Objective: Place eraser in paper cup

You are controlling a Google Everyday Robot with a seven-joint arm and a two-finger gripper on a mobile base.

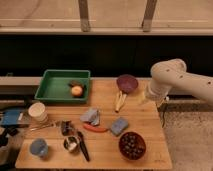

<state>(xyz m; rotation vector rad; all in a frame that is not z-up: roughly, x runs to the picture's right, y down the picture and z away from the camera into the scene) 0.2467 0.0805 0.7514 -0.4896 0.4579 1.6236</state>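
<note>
At the wooden table's (147, 127) right edge, just beside the purple bowl (127, 83), the gripper (149, 96) hangs below the white arm (172, 77). It is partly open. Well apart, at the far left, the green tray (50, 92) holds an orange ball (76, 90). The eraser (75, 83), a small dark block, lies touching the ball. The paper cup (37, 112) stands upright just in front of the tray.

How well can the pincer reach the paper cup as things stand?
Probably yes, though far. The pincer hangs at the table's right edge; the paper cup stands at the left edge, rim open, nothing tall between.
</note>
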